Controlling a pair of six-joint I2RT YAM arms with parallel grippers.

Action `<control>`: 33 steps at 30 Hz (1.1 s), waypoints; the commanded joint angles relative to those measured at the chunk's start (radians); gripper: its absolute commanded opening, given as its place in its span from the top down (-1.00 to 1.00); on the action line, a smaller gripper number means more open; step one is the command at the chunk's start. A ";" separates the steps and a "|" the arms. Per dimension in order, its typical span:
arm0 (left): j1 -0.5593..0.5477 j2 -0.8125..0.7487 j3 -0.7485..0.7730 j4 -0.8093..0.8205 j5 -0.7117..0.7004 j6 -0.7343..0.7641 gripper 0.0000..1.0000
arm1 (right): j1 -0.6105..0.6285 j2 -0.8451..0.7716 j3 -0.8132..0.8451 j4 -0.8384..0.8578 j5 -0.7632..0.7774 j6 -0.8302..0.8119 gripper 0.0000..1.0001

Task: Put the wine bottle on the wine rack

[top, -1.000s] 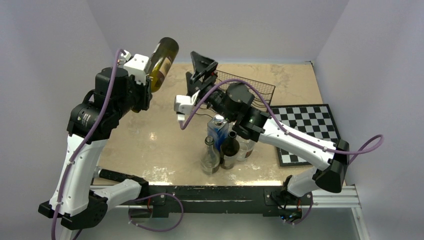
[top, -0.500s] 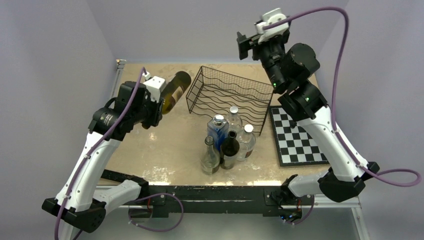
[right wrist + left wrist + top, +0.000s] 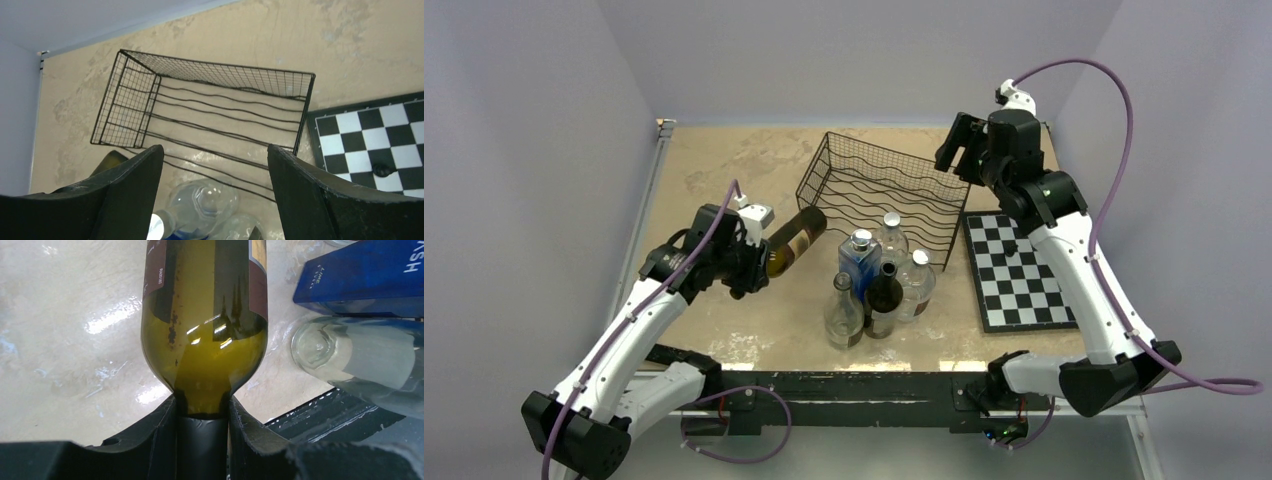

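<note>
The left gripper [image 3: 202, 440] is clamped on the neck of the wine bottle [image 3: 205, 315]. In the left wrist view its two black fingers [image 3: 155, 440] press either side of the dark capsule, just below the olive-green shoulder. In the overhead view the bottle sits left of centre and lies nearly level, with its base pointing toward the upper right. It is near the left end of the wine rack [image 3: 884, 190] but apart from it. It hangs clear of the table [image 3: 724, 160].

The rack sits at upper centre of the overhead view, and its wavy cradles hold no bottles. A cluster of standing bottles, including a blue bottle [image 3: 860, 255] and a clear plastic bottle [image 3: 890, 232], crowds the rack's near side. The chessboard [image 3: 1019, 270] lies at right.

The right gripper [image 3: 959, 145] hovers over the rack's right end. Its jaws are spread wide and hold nothing, and the right wrist view looks down on the rack between them.

This looks like the carry step: the bottle is grasped but not yet placed. The next move likely calls for swinging the bottle over the rack's rim, lining it up with a cradle, and lowering it. It should keep clear of the standing cluster, which is just beside the bottle's base and could be knocked over.
</note>
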 commanded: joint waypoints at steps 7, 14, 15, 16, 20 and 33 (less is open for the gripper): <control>-0.002 0.012 -0.103 0.382 0.009 -0.059 1.00 | -0.054 0.019 0.018 -0.199 -0.081 0.149 -0.58; -0.002 0.062 -0.135 0.511 0.003 -0.085 1.00 | -0.058 0.016 0.002 -0.187 -0.082 0.145 -0.58; -0.002 0.059 -0.156 0.546 0.011 -0.088 1.00 | -0.059 0.019 0.006 -0.184 -0.088 0.143 -0.58; -0.002 0.048 -0.175 0.583 0.017 -0.094 1.00 | -0.061 0.023 0.010 -0.183 -0.092 0.141 -0.58; -0.003 0.028 -0.221 0.691 0.020 -0.122 1.00 | -0.065 0.044 0.036 -0.187 -0.104 0.128 -0.58; -0.067 0.130 -0.412 1.180 -0.257 -0.136 1.00 | -0.082 0.004 -0.031 -0.105 -0.145 0.163 -0.59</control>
